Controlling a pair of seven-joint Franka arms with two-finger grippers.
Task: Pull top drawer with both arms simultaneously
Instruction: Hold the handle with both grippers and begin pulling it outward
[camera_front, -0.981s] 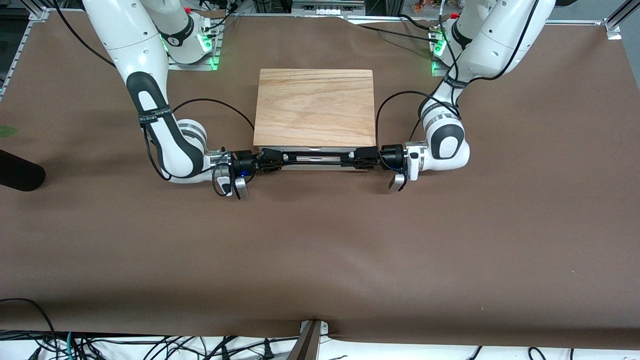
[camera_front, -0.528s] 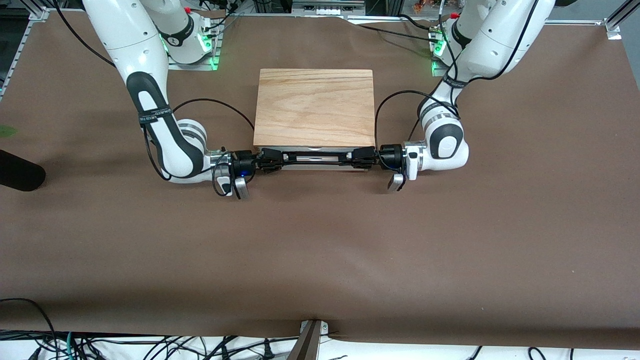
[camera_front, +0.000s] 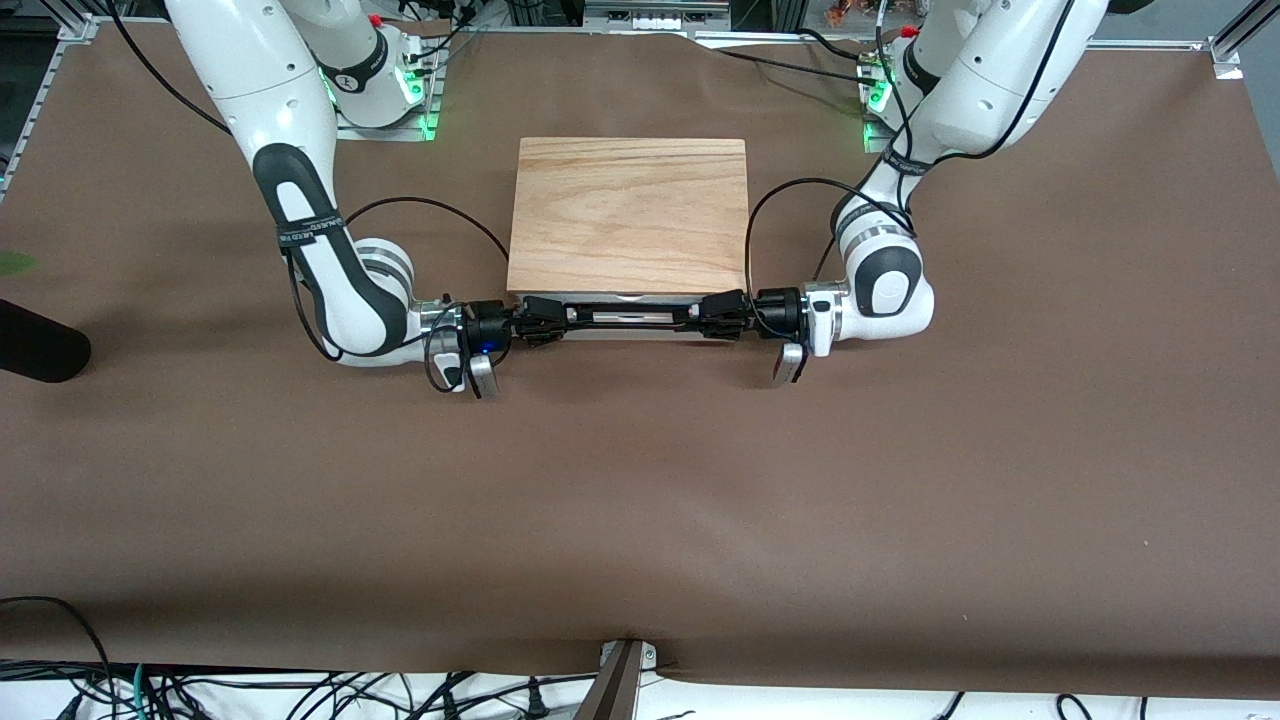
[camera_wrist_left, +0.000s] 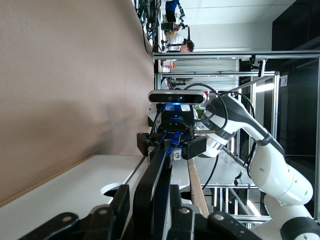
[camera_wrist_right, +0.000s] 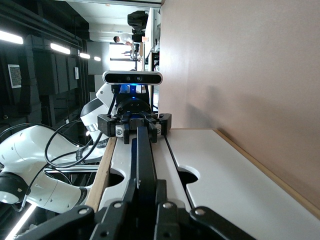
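Note:
The top drawer's white front (camera_front: 665, 300) shows just under the front edge of the oak cabinet top (camera_front: 628, 215). Its long black bar handle (camera_front: 630, 316) runs across it. My right gripper (camera_front: 545, 322) is shut on the handle's end toward the right arm's end of the table. My left gripper (camera_front: 715, 318) is closing on its other end. In the left wrist view my left gripper (camera_wrist_left: 150, 207) is closing around the bar (camera_wrist_left: 156, 172). In the right wrist view my right gripper (camera_wrist_right: 145, 202) clamps the bar (camera_wrist_right: 145, 160). Each wrist view shows the other gripper along the bar.
A second white drawer front (camera_wrist_right: 225, 175) lies below the top one, toward the table. The brown table cover (camera_front: 640, 500) spreads around the cabinet. A dark object (camera_front: 35, 345) lies at the right arm's end of the table. Cables hang along the table's front edge.
My left arm's wrist and gripper have slid a little along the handle toward the right arm's end. The right arm and the drawer front look unchanged.

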